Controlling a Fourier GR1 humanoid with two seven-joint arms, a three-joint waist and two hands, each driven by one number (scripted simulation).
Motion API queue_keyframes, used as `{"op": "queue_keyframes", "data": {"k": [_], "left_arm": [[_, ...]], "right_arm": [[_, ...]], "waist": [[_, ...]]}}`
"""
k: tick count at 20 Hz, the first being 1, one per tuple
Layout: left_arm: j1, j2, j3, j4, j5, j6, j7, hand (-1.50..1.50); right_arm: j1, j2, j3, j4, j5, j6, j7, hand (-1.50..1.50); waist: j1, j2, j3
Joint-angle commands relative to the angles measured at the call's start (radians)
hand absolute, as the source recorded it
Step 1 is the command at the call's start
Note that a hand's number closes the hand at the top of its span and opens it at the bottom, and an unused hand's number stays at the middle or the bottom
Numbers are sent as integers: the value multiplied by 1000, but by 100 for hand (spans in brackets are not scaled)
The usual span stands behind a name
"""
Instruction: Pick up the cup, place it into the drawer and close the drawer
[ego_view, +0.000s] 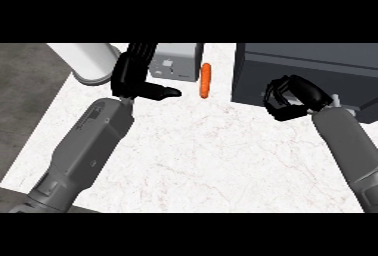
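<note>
Head view shows the right hand (294, 97) curled against the front of the dark grey box-shaped drawer unit (310, 70); whether it encloses the cup cannot be told, since no cup is visible. The left hand (140, 75) rests with straight fingers near the slim orange carrot (206, 80). The drawer is already shut.

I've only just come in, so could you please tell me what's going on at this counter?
The robot is working at a marble counter. Its right hand, fingers curled, is at the front of a dark drawer unit; whether it holds anything cannot be seen. The left hand is held over the counter's far side with straight fingers, next to a white cylinder and a small grey box. An orange carrot lies between the box and the drawer unit.
</note>
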Motion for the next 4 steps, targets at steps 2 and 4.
{"op": "queue_keyframes", "data": {"k": [2,4], "left_arm": [[16,14,4,-11,9,-24,4,-150],[6,2,4,-25,12,-19,8,-150]], "right_arm": [[-178,-115,-88,22,2,-116,86,150],[-170,-120,-79,19,2,-91,89,150]], "waist": [[42,16,-18],[43,15,-17]]}}
